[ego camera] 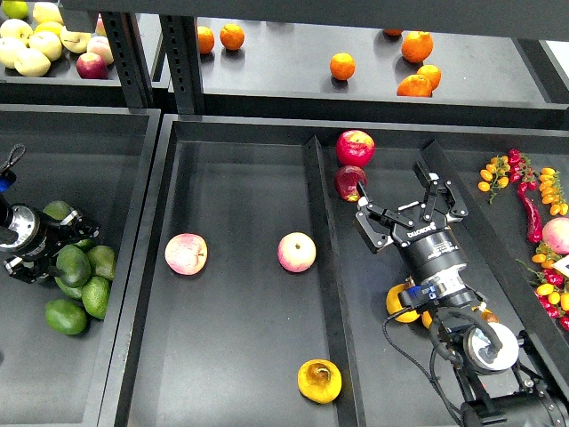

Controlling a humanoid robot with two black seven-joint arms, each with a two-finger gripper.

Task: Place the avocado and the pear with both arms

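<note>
The pear (319, 381) is lying in the middle tray (240, 391), near its front right, seemingly set down. The avocado (73, 265) is sitting atop roughly five green fruits (89, 289) in the left tray, with the left claw (55, 240) touching it; grip unclear. The right claw (398, 206) is hanging released beside two red apples (354, 162). Two pink apples (240, 253) are sharing the middle tray.

Shop-like produce display: black shelf bins (240, 133) of oranges (342, 66), apples (296, 252)

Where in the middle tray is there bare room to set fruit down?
Bare floor lies along the middle tray's left side below the pale apple, and above both apples. The pear crowds the bottom right corner.
</note>
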